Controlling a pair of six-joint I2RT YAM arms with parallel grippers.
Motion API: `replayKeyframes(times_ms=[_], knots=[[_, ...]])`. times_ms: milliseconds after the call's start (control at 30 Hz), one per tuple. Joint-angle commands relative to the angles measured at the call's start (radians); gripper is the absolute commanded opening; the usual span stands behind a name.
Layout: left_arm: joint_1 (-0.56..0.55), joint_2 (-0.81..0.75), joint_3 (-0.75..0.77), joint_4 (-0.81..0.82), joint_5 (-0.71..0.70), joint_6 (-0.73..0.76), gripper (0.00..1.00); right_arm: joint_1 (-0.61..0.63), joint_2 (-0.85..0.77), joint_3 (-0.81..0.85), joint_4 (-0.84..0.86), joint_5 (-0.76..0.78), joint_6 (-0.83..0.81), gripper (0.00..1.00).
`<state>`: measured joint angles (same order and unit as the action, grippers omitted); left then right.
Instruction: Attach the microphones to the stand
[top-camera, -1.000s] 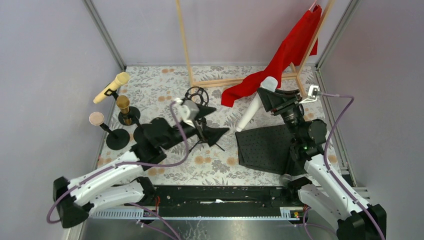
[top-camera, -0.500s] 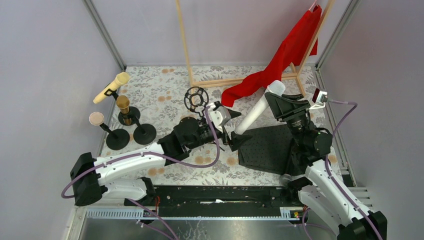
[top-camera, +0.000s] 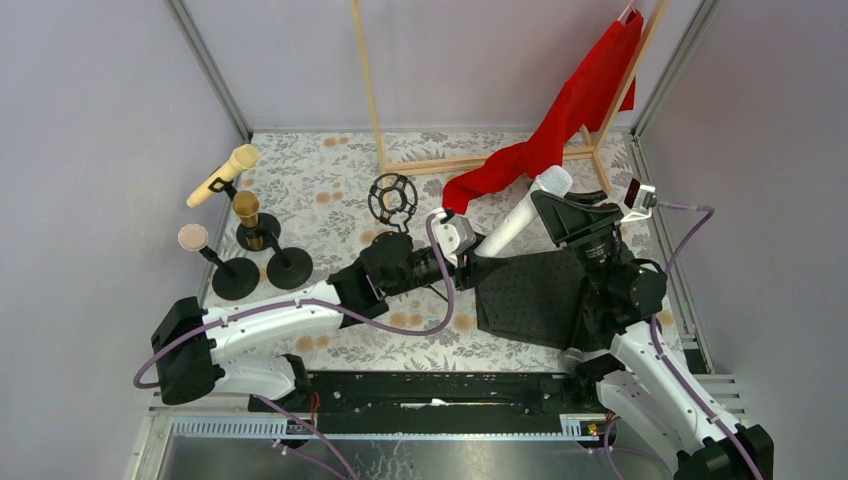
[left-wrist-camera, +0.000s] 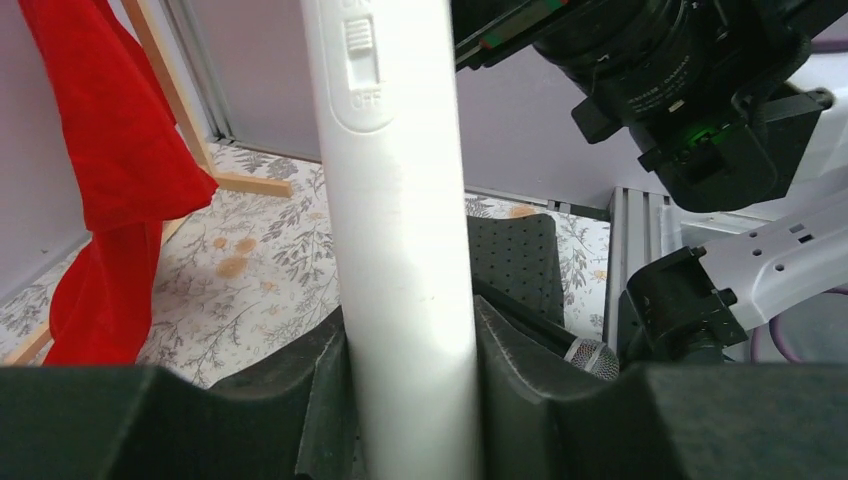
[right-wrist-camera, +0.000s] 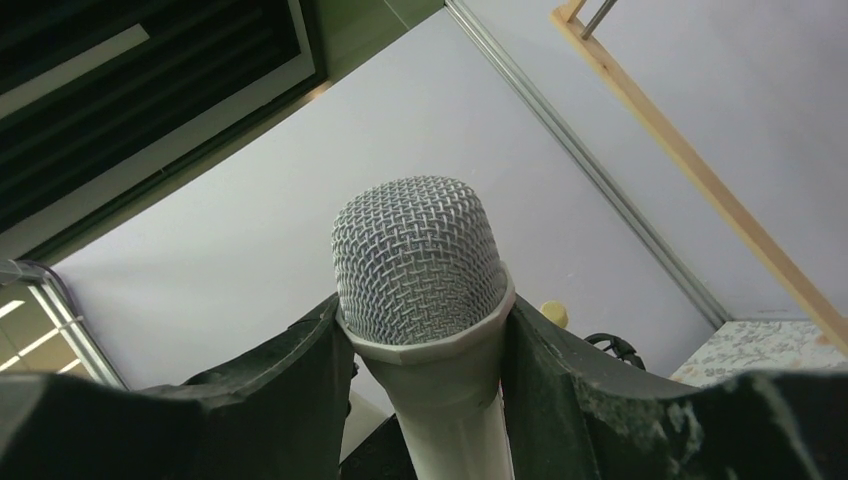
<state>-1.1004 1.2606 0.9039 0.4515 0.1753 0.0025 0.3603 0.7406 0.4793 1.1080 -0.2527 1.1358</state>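
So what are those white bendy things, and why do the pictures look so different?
They're robot arms, a left arm and a right arm, with pinchers for hands. One picture looks down from above; the other two come from little cameras on the wrists. The left gripper and the right gripper both squeeze one white microphone: left near its tail, right just under its mesh head. On the flowery table, a yellow microphone, a gold microphone and a pink microphone sit on small stands, plus an empty ring stand. There's also a black mat, and a red cloth on a wooden frame.
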Motion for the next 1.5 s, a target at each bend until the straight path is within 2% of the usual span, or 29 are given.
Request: replayKeyframes(times_ms=[0, 167, 200, 300, 367, 433, 500, 800, 1033, 1200, 1300, 1367, 1467], knots=[[-0.003, 0.001, 0.056, 0.058, 0.005, 0.001, 0.40, 0.002, -0.020, 0.015, 0.021, -0.026, -0.011, 0.04], [-0.003, -0.005, 0.052, 0.061, 0.028, 0.003, 0.28, 0.001, -0.034, 0.013, -0.013, -0.039, -0.054, 0.06], [-0.003, -0.007, 0.052, 0.062, 0.027, 0.002, 0.21, 0.001, -0.041, 0.016, -0.035, -0.045, -0.076, 0.07], [-0.003, -0.010, 0.056, 0.051, 0.015, 0.002, 0.02, 0.001, -0.070, 0.035, -0.131, -0.065, -0.171, 0.23], [-0.003, -0.007, 0.064, 0.037, 0.008, 0.001, 0.00, 0.001, -0.083, 0.047, -0.183, -0.082, -0.251, 0.38], [-0.003, -0.001, 0.072, 0.028, 0.009, 0.001, 0.00, 0.002, -0.091, 0.049, -0.203, -0.102, -0.327, 0.61], [-0.003, 0.001, 0.072, 0.031, 0.022, 0.001, 0.00, 0.002, -0.100, 0.041, -0.197, -0.110, -0.372, 0.68], [-0.003, -0.031, 0.023, 0.091, 0.032, -0.038, 0.00, 0.002, -0.092, 0.050, -0.252, -0.184, -0.466, 0.72], [-0.003, -0.027, 0.005, 0.090, 0.001, -0.050, 0.00, 0.002, -0.059, 0.053, -0.215, -0.251, -0.452, 0.65], [-0.003, -0.030, -0.010, 0.091, -0.006, -0.053, 0.00, 0.002, -0.067, 0.045, -0.214, -0.242, -0.458, 0.59], [-0.003, -0.032, -0.018, 0.092, -0.012, -0.051, 0.00, 0.002, -0.080, 0.041, -0.223, -0.220, -0.462, 0.65], [-0.003, -0.033, -0.024, 0.091, -0.016, -0.051, 0.00, 0.002, -0.087, 0.036, -0.224, -0.206, -0.462, 0.66], [-0.003, -0.032, -0.032, 0.097, -0.024, -0.052, 0.00, 0.001, -0.094, 0.027, -0.222, -0.195, -0.458, 0.53]])
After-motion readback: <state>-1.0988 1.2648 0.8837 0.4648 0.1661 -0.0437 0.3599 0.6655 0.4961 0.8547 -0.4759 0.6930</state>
